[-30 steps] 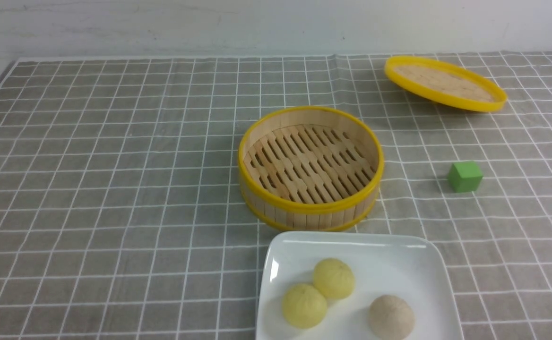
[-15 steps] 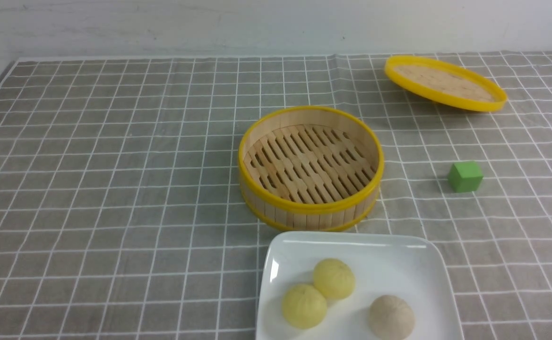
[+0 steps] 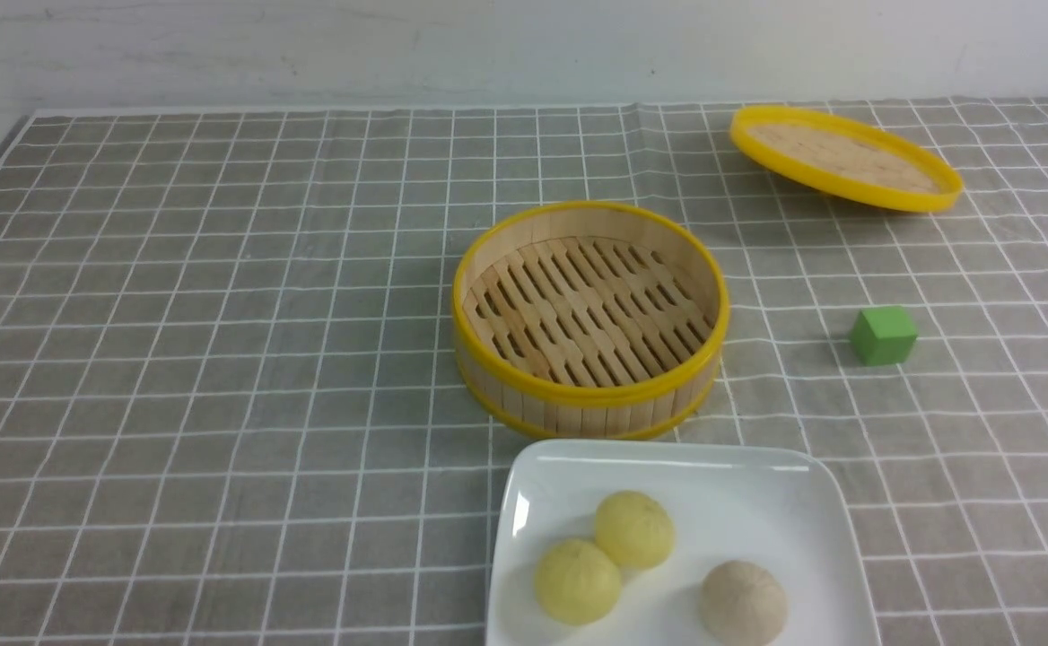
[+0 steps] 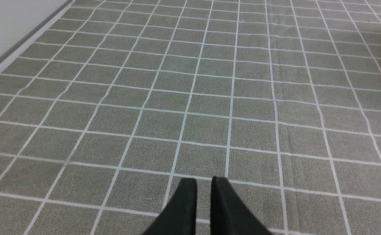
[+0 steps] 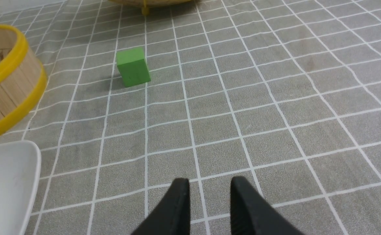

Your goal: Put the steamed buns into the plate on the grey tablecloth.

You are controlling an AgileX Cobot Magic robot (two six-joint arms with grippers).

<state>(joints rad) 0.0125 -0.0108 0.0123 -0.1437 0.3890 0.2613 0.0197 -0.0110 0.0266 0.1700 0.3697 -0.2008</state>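
Note:
The white square plate (image 3: 668,453) sits on the grey tablecloth (image 3: 219,314) at the near centre. Three steamed buns lie in it: two pale yellow ones (image 3: 633,528) (image 3: 577,580) touching each other, and a whitish-beige one (image 3: 743,603) to their right. Neither gripper shows in the front view. In the left wrist view my left gripper (image 4: 204,180) is shut and empty over bare cloth. In the right wrist view my right gripper (image 5: 210,180) has its jaws a little apart and empty, over cloth to the right of the plate's corner (image 5: 7,182).
An empty bamboo steamer basket (image 3: 578,408) stands just behind the plate. Its flat yellow-rimmed lid (image 3: 845,157) rests tilted at the back right. A green cube (image 3: 883,335) sits right of the basket, also in the right wrist view (image 5: 133,67).

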